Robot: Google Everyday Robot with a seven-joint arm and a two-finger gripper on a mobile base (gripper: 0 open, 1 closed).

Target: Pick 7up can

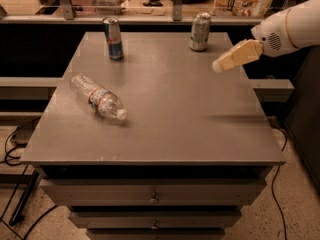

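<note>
The 7up can [200,31], pale silver-grey with a silver top, stands upright near the far right edge of the grey table [165,94]. My gripper [218,66], with cream-coloured fingers on a white arm, comes in from the right. It hangs above the table's right side, to the right of the can and a little nearer to me, apart from it. It holds nothing.
A slim blue-and-silver can [113,38] stands at the far left. A clear plastic bottle [98,97] lies on its side at the left front. Drawers [152,196] sit under the tabletop. A counter with a rail runs behind the table.
</note>
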